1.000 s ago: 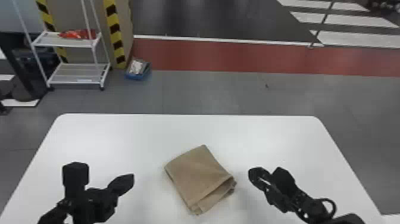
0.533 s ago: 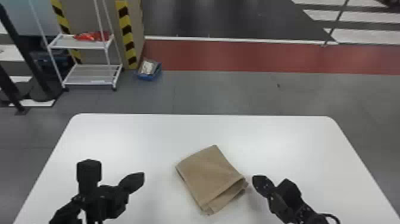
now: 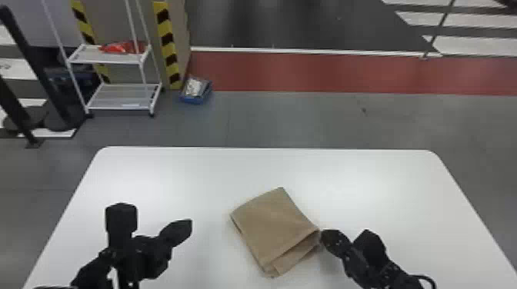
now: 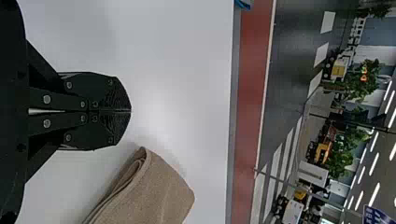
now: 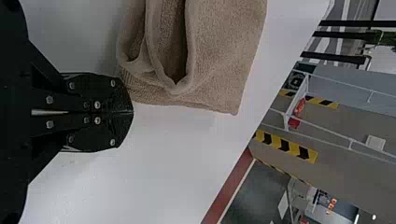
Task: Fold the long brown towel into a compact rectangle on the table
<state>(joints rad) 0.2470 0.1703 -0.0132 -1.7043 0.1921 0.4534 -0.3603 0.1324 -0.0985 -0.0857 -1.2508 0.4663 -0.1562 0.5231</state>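
While the towel (image 3: 273,226) lies folded on the table (image 3: 173,173), loose layers along its near-right side, the right gripper (image 3: 329,236) is closed at its right corner, contact unclear; left gripper (image 3: 184,229) closed too, left of the towel, apart.

One brown towel (image 3: 275,226) lies on one white table (image 3: 384,184). There are two grippers, one left (image 3: 187,224) and one right (image 3: 326,234), with two fingers each. Far left, the head view shows one white rack with two shelves, one red item (image 3: 117,47) on the upper one, two black-and-yellow striped strips (image 3: 167,46), and one blue box (image 3: 193,100). One red band (image 3: 327,73) crosses the far floor.
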